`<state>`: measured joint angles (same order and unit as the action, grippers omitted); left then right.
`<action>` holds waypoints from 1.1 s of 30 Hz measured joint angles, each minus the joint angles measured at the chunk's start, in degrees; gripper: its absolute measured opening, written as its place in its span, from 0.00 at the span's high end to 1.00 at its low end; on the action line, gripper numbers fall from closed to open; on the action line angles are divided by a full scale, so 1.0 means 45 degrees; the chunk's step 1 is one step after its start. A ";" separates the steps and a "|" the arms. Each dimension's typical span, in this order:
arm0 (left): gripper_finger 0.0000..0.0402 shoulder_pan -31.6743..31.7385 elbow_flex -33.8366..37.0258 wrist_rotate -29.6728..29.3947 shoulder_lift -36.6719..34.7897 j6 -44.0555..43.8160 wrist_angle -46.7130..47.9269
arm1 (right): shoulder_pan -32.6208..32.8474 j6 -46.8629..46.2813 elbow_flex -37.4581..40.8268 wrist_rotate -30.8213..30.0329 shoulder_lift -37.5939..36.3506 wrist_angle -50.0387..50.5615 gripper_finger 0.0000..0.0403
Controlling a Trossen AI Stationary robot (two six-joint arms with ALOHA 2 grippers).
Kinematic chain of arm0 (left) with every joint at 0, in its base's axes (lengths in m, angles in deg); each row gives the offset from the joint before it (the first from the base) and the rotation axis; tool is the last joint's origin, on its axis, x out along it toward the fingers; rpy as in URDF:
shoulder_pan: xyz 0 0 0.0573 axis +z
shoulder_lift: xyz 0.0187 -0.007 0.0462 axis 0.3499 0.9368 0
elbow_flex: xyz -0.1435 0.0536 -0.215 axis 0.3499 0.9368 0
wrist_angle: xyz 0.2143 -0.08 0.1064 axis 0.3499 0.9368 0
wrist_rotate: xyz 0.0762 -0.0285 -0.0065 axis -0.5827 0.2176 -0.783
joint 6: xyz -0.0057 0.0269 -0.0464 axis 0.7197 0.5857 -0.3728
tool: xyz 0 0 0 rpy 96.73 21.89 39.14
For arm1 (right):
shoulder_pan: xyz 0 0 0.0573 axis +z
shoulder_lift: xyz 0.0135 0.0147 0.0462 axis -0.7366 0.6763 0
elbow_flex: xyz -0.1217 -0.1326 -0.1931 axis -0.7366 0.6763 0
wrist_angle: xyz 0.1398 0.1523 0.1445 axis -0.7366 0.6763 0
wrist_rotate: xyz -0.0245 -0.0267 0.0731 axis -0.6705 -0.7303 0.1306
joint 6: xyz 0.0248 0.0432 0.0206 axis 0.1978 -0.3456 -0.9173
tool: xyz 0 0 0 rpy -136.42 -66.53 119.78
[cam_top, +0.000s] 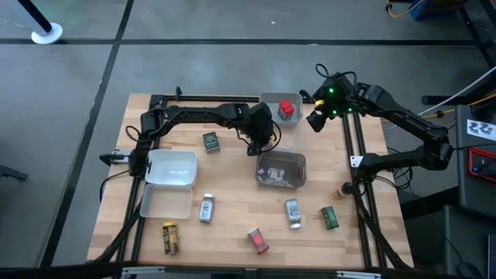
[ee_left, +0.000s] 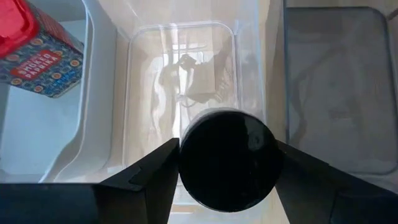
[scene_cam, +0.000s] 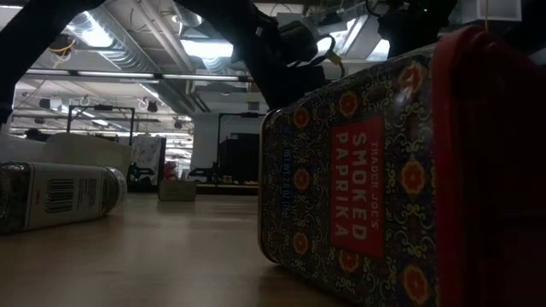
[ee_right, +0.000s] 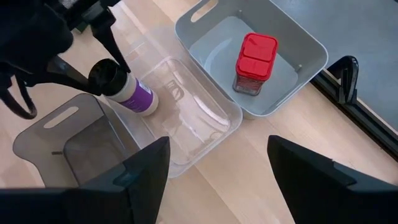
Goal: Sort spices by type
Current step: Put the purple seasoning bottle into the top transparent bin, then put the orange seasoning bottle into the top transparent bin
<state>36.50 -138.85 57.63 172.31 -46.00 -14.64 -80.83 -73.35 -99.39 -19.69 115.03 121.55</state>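
Observation:
My left gripper point(cam_top: 262, 139) hangs over the clear tray point(ee_right: 186, 118) at mid-table, shut on a small jar with a black lid and purple label point(ee_right: 127, 87). My right gripper point(ee_right: 217, 162) is open above the table's far right side point(cam_top: 316, 120) and touches nothing. A red-lidded paprika tin point(ee_right: 254, 62) stands in the light grey tray point(cam_top: 273, 101). Lying on the table are a green tin point(cam_top: 210, 141), two silver jars point(cam_top: 206, 208) point(cam_top: 292, 213), a yellow jar point(cam_top: 169, 237), a red box point(cam_top: 258, 241), another green tin point(cam_top: 329, 218) and a small brown jar point(cam_top: 343, 190). My left gripper pinches the jar between its two fingers at the black lid end point(ee_left: 227, 158), one finger point(ee_left: 155, 171) on each side of the lid. The fingers slant down from above. The jar is lifted clear and tilted, its purple-labelled body point(ee_right: 140, 96) pointing down toward the clear tray.
A dark grey tray point(cam_top: 280, 169) sits just nearer than the clear one. Two white trays point(cam_top: 170, 167) point(cam_top: 165, 203) lie on the left. In the low view a paprika tin point(scene_cam: 358, 170) fills the right side and a silver jar point(scene_cam: 60, 196) lies at the left.

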 joint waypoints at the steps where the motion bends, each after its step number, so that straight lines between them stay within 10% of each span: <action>1: 0.42 -0.0011 0.0014 -0.0011 0.0029 -0.0061 -0.0110 | 0.0000 0.0000 0.0000 0.0000 0.0000 0.0000 0.33; 23: 0.40 0.0310 0.0008 -0.0196 -0.2155 0.0074 0.0911 | 0.0055 0.0821 0.0000 0.2041 -0.0257 0.3809 0.33; 33: 0.40 0.0813 0.0624 -0.0027 -0.4316 -0.1998 0.1190 | 0.3018 0.0071 0.0000 0.1918 -0.1012 0.4716 0.33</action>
<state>40.16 -136.04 57.51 152.89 -54.99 -9.29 -67.25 -73.03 -99.39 -11.06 110.47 142.78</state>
